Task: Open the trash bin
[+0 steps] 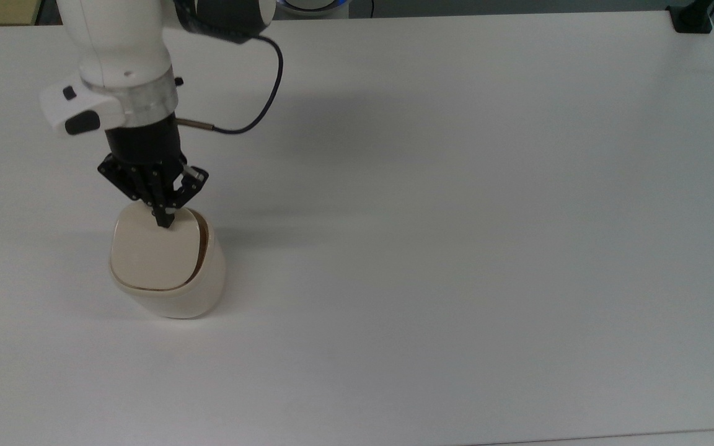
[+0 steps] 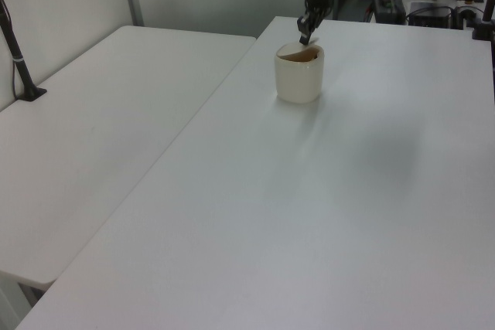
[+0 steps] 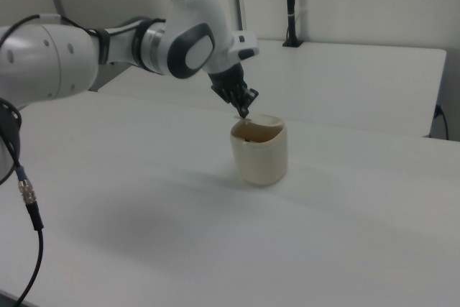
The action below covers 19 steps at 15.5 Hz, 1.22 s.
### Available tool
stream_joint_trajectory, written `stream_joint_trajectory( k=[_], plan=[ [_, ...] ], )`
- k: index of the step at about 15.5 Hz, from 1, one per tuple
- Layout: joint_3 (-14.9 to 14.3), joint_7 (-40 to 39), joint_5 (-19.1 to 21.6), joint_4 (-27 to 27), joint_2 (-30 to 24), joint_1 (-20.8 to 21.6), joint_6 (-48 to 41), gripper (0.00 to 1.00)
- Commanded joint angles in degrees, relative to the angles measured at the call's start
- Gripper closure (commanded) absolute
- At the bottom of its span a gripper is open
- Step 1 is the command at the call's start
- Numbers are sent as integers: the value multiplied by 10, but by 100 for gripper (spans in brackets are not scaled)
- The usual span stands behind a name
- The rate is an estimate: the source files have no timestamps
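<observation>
The trash bin (image 1: pixel 171 291) is a small cream-white rounded tub standing on the white table toward the top view's left. Its flat lid (image 1: pixel 149 254) is tilted up at the edge nearest the arm, baring a brown gap (image 1: pixel 206 234) along one side. The brown inside (image 2: pixel 308 56) also shows in the left view and in the right view (image 3: pixel 257 133). My black gripper (image 1: pixel 162 221) points down with its fingers shut together, the tips at the lid's raised far edge. It hangs just above the bin's rim in the left view (image 2: pixel 303 39) and in the right view (image 3: pixel 244 113).
The white table (image 1: pixel 456 217) stretches wide to the top view's right of the bin. A dark cable (image 1: pixel 264 105) loops from the wrist. A black clamp (image 1: pixel 691 18) sits at the far right corner. A second white table (image 2: pixel 93 129) adjoins in the left view.
</observation>
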<state>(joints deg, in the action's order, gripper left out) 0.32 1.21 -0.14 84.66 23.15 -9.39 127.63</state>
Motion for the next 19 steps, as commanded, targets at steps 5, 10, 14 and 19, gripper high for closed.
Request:
stream_joint_trajectory(
  k=[5,10,14,19],
  plan=[
    [0,-2,1,18,-112,78,-197,100],
    [-20,-13,-39,21,-150,139,-306,100],
    [-64,-48,-45,21,-171,191,-371,98],
    [-65,-51,-50,19,-172,184,-364,38]
  ],
)
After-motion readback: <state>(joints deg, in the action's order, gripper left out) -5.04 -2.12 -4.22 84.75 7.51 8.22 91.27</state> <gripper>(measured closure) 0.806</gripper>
